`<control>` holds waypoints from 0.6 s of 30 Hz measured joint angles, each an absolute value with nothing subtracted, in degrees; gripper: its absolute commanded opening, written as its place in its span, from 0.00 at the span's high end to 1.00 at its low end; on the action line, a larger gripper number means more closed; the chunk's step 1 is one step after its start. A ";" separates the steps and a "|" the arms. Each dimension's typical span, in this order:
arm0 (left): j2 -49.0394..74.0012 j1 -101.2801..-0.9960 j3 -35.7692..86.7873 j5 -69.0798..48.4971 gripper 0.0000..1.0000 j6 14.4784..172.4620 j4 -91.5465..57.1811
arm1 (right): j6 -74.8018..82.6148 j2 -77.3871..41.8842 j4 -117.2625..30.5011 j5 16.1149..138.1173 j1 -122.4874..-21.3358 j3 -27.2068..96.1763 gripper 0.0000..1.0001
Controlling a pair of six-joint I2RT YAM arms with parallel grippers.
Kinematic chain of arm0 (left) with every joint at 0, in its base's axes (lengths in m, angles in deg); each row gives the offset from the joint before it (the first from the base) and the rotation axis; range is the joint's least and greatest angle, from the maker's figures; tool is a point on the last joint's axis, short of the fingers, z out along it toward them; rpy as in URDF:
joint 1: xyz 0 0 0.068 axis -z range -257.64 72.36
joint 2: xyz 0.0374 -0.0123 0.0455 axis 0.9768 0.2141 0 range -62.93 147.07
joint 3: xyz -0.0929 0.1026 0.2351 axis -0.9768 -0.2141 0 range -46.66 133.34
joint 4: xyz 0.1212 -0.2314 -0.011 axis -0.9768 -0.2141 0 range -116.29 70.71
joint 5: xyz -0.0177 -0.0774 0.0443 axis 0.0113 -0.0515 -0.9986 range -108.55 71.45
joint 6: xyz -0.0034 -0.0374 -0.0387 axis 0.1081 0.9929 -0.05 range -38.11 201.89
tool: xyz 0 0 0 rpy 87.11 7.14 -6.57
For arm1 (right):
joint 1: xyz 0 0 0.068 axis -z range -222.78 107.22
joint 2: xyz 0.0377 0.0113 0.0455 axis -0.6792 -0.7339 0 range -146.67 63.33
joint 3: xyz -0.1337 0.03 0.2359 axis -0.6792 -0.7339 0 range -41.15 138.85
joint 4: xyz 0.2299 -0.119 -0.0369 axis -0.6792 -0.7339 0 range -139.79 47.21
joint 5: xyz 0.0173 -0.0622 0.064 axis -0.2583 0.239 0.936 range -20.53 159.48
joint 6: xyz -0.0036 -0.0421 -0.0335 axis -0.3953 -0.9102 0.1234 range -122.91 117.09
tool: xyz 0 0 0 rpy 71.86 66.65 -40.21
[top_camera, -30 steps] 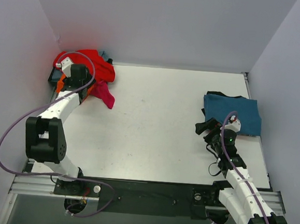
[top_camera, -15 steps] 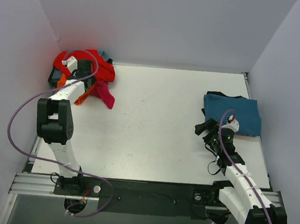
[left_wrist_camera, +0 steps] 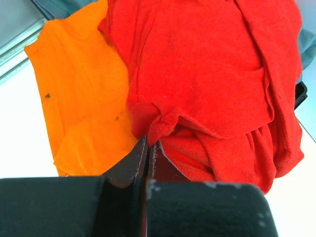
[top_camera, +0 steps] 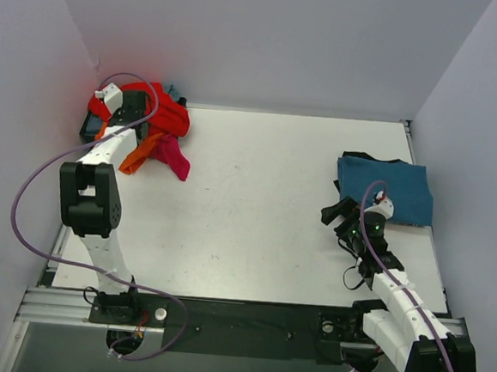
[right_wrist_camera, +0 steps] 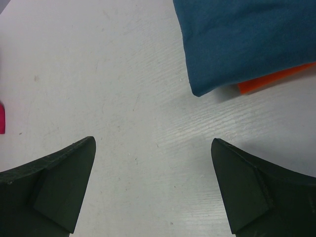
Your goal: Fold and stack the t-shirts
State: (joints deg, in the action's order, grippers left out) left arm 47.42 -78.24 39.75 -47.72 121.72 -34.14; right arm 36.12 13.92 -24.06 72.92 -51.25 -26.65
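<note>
The red t-shirt (top_camera: 164,112) lay crumpled in the far-left corner of the table (top_camera: 264,204). It had no clear collar or hem direction, and its bulk ran roughly left to right along the back wall. The left gripper (top_camera: 132,110) sat over this heap. In the left wrist view its jaws were pressed almost together, with a bunched fold of the red t-shirt (left_wrist_camera: 197,74) pinched at the tips of the left gripper (left_wrist_camera: 147,143). An orange t-shirt (left_wrist_camera: 79,98) lay touching the red one, partly beneath it. One magenta t-shirt (top_camera: 175,156) trailed from the heap toward the table centre. A strip of grey-blue cloth (left_wrist_camera: 64,7) showed at the heap's edge. The heap therefore showed four colours, one piece each. Well apart, at the right edge, one teal t-shirt (top_camera: 386,188) lay folded as a rectangle, long axis left to right, on top of black cloth (top_camera: 358,156). The right wrist view also showed an orange edge (right_wrist_camera: 276,78) under the teal t-shirt (right_wrist_camera: 247,39). The right gripper (top_camera: 337,214) hung near that stack's near-left corner with jaws spread wide and empty (right_wrist_camera: 152,140).
</note>
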 measured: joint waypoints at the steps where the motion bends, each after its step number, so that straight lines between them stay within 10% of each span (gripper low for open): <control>1: 47.33 -78.39 39.84 -47.72 1.00 121.66 -34.07 | 36.12 13.86 -23.98 72.90 -51.41 -26.65 0.03; 18: 31.14 -75.31 34.27 -46.15 1.00 118.12 -24.37 | 36.01 8.70 -19.87 74.36 -51.84 -26.65 0.04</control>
State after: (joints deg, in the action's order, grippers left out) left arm 31.14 -75.31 34.27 -46.15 118.12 -24.37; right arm 36.01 8.70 -19.87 74.36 -51.84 -26.65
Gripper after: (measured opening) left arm 0.037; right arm 0.966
